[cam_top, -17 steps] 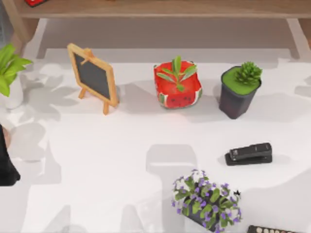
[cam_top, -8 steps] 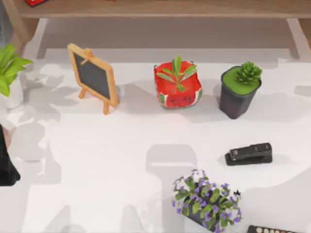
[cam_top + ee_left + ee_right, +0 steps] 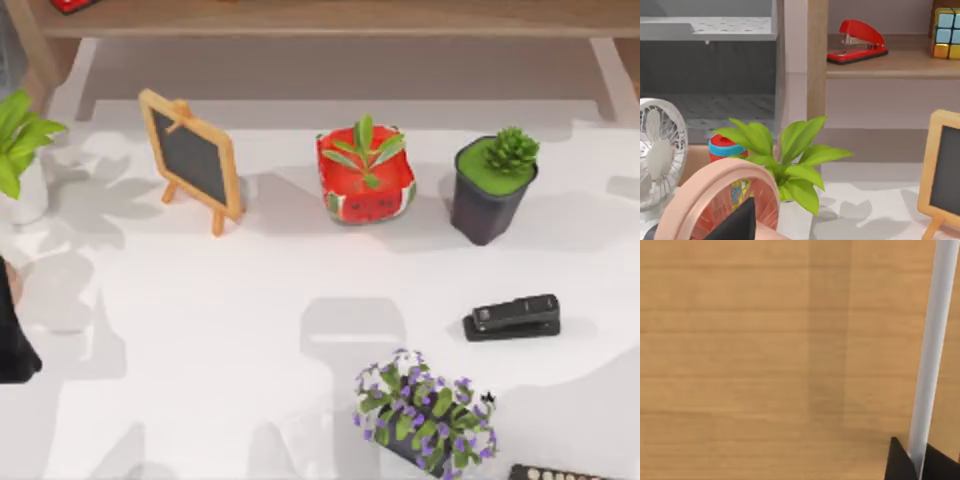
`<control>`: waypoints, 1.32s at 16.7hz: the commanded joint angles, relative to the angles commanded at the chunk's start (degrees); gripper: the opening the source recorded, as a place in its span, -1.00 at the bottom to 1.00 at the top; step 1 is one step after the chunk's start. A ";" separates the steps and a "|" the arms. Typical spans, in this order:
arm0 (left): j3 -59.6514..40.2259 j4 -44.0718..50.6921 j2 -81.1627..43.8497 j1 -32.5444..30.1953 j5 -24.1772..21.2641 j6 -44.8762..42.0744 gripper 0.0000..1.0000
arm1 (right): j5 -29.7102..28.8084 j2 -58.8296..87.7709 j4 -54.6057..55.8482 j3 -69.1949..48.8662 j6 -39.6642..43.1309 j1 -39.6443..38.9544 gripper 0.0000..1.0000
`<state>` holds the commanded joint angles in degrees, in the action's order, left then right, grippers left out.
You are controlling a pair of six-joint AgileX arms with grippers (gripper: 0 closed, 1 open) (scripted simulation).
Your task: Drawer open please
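White table (image 3: 200, 330) with a wooden shelf (image 3: 330, 18) running along its far side. Top view matches the frames from a second and half a second ago, so nothing on the table has shifted.

Left to right on the table:
- Left arm (image 3: 12, 340), parked at the table's left edge.
- Leafy plant in a white pot (image 3: 20, 150).
- Chalkboard easel (image 3: 192, 160).
- Watermelon-print planter (image 3: 366, 185).
- Succulent in a dark pot (image 3: 492, 190).
- Black stapler (image 3: 512, 316).
- Purple-flowered plant (image 3: 425, 415), near the front edge.

The left gripper (image 3: 737, 226) is idle and its grip state can't be told. Its wrist camera looks past a white fan (image 3: 660, 150), a pink ring (image 3: 715, 180) and a red cup with a blue band (image 3: 726, 147). On the shelf beyond are a red stapler (image 3: 857, 42) and a puzzle cube (image 3: 946, 30).

The task's thing is in the right wrist view. The wooden drawer front (image 3: 765, 365) is close to the camera, with its pale bar handle (image 3: 935, 340) running across it. The right gripper (image 3: 915, 462) sits on that bar, a dark fingertip (image 3: 897, 462) pressed to each side. It looks narrow and pinched onto the handle.

Judgement: with the table scene static, the work is at the drawer. The grasp looks made, and no gap or drawer interior is visible, so the drawer reads as not yet open. The next move is likely a straight pull away from the front. The main risk is the thin bar slipping out of the pinch.
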<state>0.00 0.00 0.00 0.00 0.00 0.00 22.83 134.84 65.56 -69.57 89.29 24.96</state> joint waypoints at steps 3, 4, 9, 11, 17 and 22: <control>0.00 0.00 0.00 0.00 0.00 0.00 1.00 | 0.00 0.00 0.00 0.00 0.00 0.00 -1.00; 0.00 0.00 0.00 0.00 0.00 0.00 1.00 | 0.00 0.00 0.00 0.00 0.00 0.00 -1.00; 0.00 0.00 0.00 0.00 0.00 0.00 1.00 | 0.26 -0.38 0.51 0.93 -0.11 0.43 -1.00; 0.00 0.00 0.00 0.00 0.00 0.00 1.00 | 0.87 -1.79 2.18 4.04 -0.19 1.25 -1.00; 0.00 0.00 0.00 0.00 0.00 0.00 1.00 | 3.64 -6.69 8.41 15.39 -0.16 3.85 -1.00; 0.00 0.00 0.00 0.00 0.00 0.00 1.00 | 3.79 -6.82 8.79 15.87 -0.25 3.89 -1.00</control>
<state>0.00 0.00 0.00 0.00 0.00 0.00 26.62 128.03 74.36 -53.70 89.04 28.85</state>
